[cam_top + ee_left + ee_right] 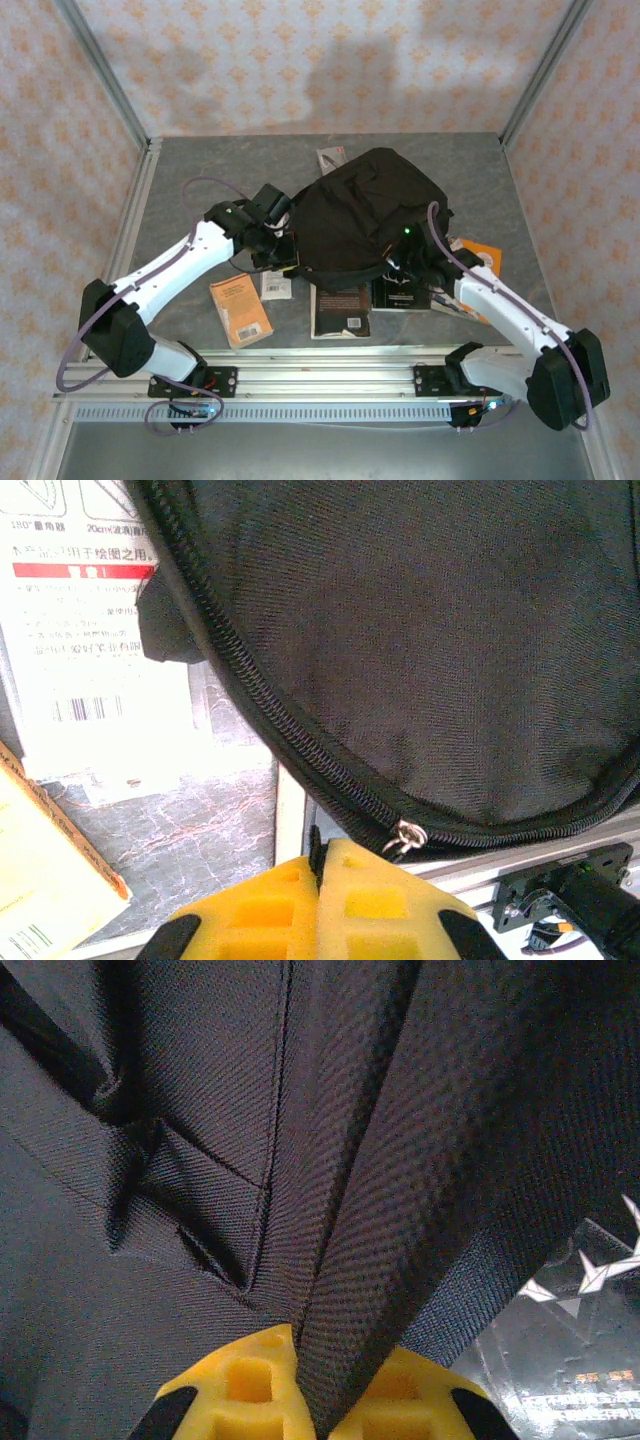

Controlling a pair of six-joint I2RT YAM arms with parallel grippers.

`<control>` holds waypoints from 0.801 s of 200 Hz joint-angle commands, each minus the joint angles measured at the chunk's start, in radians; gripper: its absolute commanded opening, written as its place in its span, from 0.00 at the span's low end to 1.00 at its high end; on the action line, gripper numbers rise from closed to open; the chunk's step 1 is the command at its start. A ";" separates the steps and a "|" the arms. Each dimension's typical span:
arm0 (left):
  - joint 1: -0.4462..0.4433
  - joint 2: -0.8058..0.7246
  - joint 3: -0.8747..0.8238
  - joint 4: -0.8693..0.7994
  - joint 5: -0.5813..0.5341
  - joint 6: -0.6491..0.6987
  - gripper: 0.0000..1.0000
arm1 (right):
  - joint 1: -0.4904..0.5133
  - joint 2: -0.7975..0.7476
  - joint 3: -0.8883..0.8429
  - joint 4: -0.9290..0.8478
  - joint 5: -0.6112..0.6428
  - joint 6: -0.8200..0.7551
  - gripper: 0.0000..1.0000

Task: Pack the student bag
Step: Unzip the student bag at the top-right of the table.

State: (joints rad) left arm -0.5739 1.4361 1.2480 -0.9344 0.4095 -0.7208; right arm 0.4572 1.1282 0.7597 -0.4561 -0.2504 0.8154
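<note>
Student bag: right pincer clamped on fabric fold, left pincer closed beside zip pull; fold may slip, opening sagging shut.

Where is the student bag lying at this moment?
In the top view, the student bag lies mid-table toward the far side, between the left gripper and the right gripper, with a black-covered book at its near edge.
</note>
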 commanded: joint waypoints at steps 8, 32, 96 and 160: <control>0.003 -0.024 -0.010 -0.037 -0.015 0.024 0.00 | -0.040 0.096 0.124 -0.116 0.091 -0.112 0.00; -0.037 0.023 0.031 0.010 0.012 0.000 0.00 | -0.052 0.185 0.238 -0.177 0.106 -0.152 0.00; -0.160 0.185 0.282 0.049 0.060 -0.057 0.00 | -0.052 0.128 0.409 -0.505 0.199 0.007 0.63; -0.223 0.286 0.413 0.044 0.092 -0.085 0.00 | -0.052 -0.006 0.282 -0.497 -0.070 0.187 0.71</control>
State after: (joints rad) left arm -0.7738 1.6962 1.5951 -0.8856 0.4736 -0.7876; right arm 0.4065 1.1114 1.0985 -0.9077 -0.2008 0.9051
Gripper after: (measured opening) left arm 0.043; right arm 0.713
